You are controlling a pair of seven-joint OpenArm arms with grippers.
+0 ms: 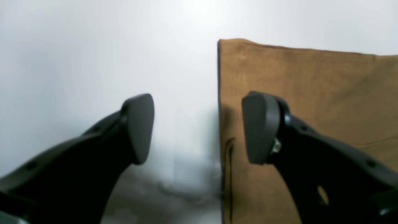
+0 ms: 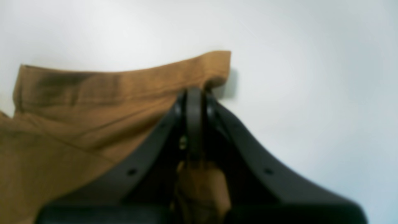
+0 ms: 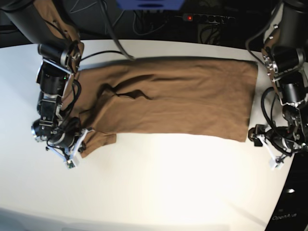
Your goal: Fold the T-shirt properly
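Note:
The tan-brown T-shirt (image 3: 183, 101) lies spread lengthwise across the white table (image 3: 168, 183), folded into a long band with some wrinkles near its left end. My right gripper (image 2: 194, 93) is shut on a bunched corner of the T-shirt (image 2: 77, 124), with cloth pinched between its fingers; in the base view it sits at the shirt's lower left corner (image 3: 79, 144). My left gripper (image 1: 199, 129) stands open at the shirt's other end (image 3: 254, 134). One finger (image 1: 259, 127) hovers over the T-shirt (image 1: 311, 87), and the other finger (image 1: 138, 127) is over bare table beside the straight edge.
Cables and a power strip with a red light (image 3: 191, 18) run along the back behind the table. A blue object (image 3: 149, 4) hangs at the top centre. The table's right edge lies just beyond my left arm (image 3: 288, 62).

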